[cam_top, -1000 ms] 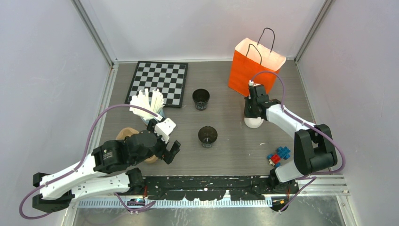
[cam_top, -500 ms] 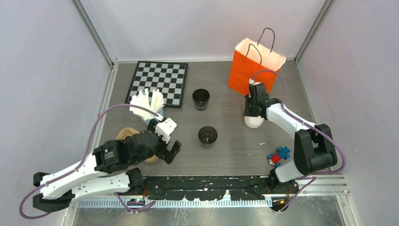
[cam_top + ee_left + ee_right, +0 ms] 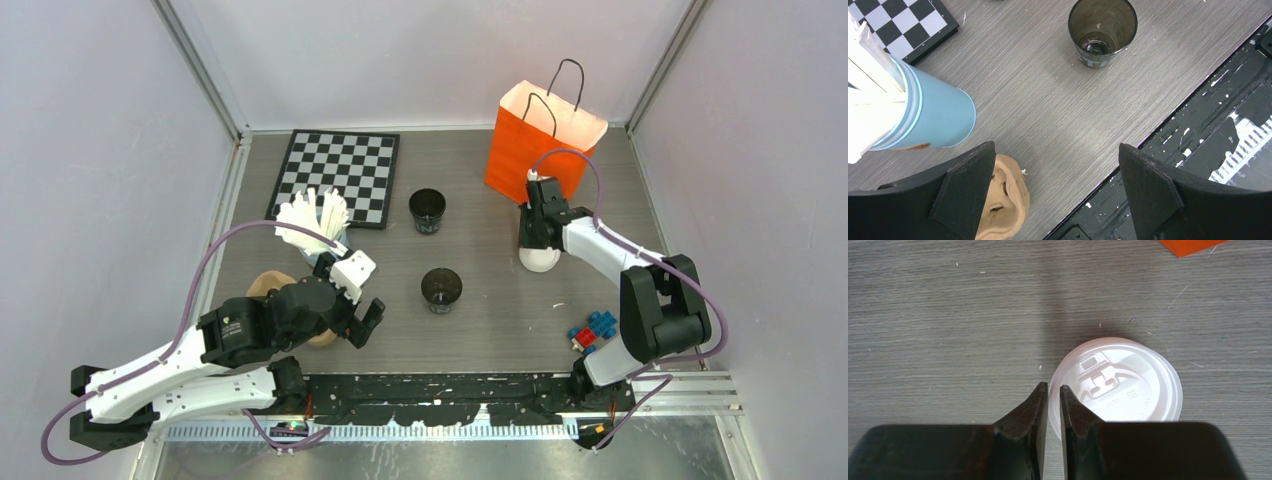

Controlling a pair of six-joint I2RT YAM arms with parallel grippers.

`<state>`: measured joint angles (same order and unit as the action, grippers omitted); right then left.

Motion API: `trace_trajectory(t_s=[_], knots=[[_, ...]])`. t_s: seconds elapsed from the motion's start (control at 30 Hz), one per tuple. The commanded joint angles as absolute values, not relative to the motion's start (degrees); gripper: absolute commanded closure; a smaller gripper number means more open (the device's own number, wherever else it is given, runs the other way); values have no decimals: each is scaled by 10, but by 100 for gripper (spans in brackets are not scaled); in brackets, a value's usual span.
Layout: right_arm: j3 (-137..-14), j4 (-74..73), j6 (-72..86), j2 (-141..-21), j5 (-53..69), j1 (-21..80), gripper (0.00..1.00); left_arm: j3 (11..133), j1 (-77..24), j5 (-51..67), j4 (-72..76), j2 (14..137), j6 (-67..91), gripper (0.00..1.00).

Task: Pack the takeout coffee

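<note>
The left gripper (image 3: 1057, 147) sat closest, at about 7 o'clock on the table (image 3: 500, 310); its jaws were spread very wide and it held nothing; it had not moved at all. Just past it, near the middle, stood the near black cup (image 3: 441, 288); it had no lid and sat where it was before. At 3 o'clock from that cup lay the white lid (image 3: 1120, 382), flat on the table; the right gripper (image 3: 1052, 387) pointed down at the lid's edge. This was the bit that changed; a moment ago its jaws were shut tight, and now they had opened a tiny crack; one finger was over the lid's rim and the other was just outside it. The arm's elbow had swung in a little too, but the lid had stayed put. I think the gripper was not holding the lid yet, though I could not be sure. Farther back, at 12 o'clock from the near cup, stood the far black cup (image 3: 427, 210), open too; at 1 o'clock stood the orange paper bag (image 3: 535, 150), upright with its mouth open. So the job looked hardly begun; both cups were bare and outside the bag; the next move was likely to pinch the lid by its rim.
</note>
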<state>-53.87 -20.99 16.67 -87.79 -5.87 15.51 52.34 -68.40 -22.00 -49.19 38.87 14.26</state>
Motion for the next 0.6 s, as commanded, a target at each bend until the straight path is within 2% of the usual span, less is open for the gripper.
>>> trace_trajectory(t_s=[0.0,0.13,0.3,0.57], knots=[[-560,-196,171,-882,-70,153,80,527,-685,-228,-488,388,135,5],[-558,-194,170,-882,-72,153,82,527,-685,-229,-487,388,135,5],[-558,-195,165,-875,-70,152,99,527,-685,-229,-487,387,135,5],[-574,-224,178,-843,-66,152,100,526,-685,-230,-486,386,136,5]])
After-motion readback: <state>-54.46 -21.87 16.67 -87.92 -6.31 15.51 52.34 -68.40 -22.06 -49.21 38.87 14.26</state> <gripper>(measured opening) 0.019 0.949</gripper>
